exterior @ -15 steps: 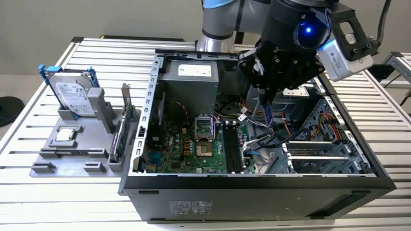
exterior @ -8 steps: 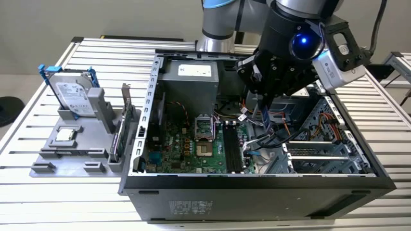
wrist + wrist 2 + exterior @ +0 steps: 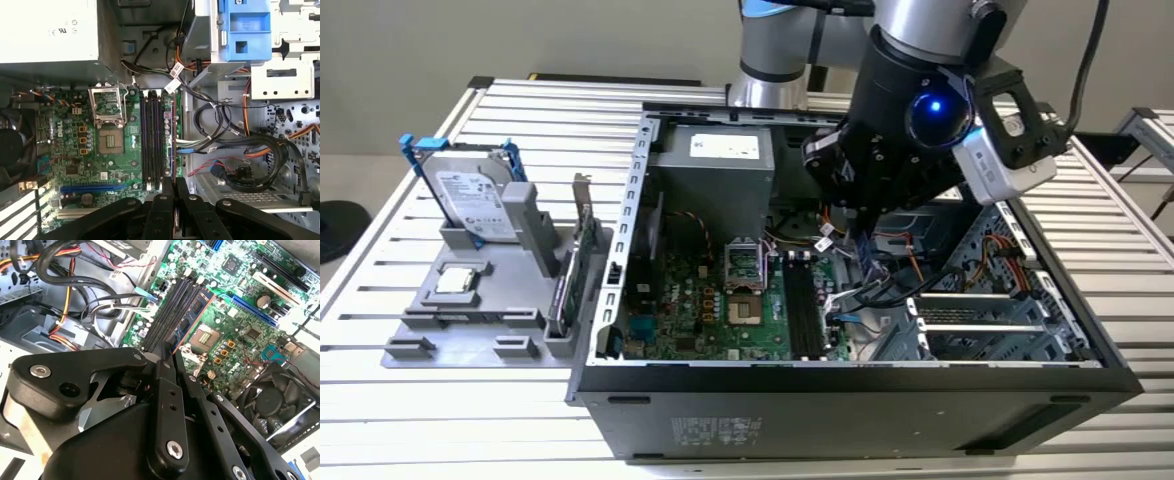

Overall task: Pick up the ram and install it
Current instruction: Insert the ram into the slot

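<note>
My hand (image 3: 171, 182) consists of smooth, matt black links fastened with bright metal screw heads. The motherboard (image 3: 117, 160) is a green lacquered board with a slight sheen, and its memory slots (image 3: 152, 135) are black plastic. The computer case (image 3: 854, 400) has bare grey sheet-metal walls and a matt black outer panel. The power supply (image 3: 50, 30) is dull grey metal. The drive caddy (image 3: 247, 30) is glossy blue plastic. The cables (image 3: 250, 146) have smooth plastic sheathing. The counter (image 3: 400, 440) is made of ribbed metal slats. The hard drive (image 3: 467, 200) is silvery metal in a blue plastic frame, on a matt grey plastic holder (image 3: 454, 315).
</note>
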Controlling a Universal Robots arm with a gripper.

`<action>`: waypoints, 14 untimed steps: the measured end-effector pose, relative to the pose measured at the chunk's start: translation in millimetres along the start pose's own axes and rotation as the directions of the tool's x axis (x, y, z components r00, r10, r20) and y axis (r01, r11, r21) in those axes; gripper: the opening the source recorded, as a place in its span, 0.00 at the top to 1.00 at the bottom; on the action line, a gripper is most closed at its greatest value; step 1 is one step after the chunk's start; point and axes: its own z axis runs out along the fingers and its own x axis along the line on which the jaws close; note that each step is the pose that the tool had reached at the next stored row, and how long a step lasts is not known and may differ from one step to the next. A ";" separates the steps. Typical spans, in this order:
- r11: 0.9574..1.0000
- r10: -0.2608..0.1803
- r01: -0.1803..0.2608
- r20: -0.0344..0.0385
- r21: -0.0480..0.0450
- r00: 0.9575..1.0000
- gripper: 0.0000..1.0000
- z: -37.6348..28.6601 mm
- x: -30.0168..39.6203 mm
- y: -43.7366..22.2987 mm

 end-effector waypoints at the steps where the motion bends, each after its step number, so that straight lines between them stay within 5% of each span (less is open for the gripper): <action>1: 1.000 0.000 0.000 0.000 0.004 1.000 1.00 1.0 0.0 0.0; 9: 1.000 0.004 -0.004 0.001 0.006 1.000 1.00 11.4 5.6 -0.4; 14: 1.000 0.004 -0.004 0.009 0.005 1.000 1.00 13.1 12.0 0.9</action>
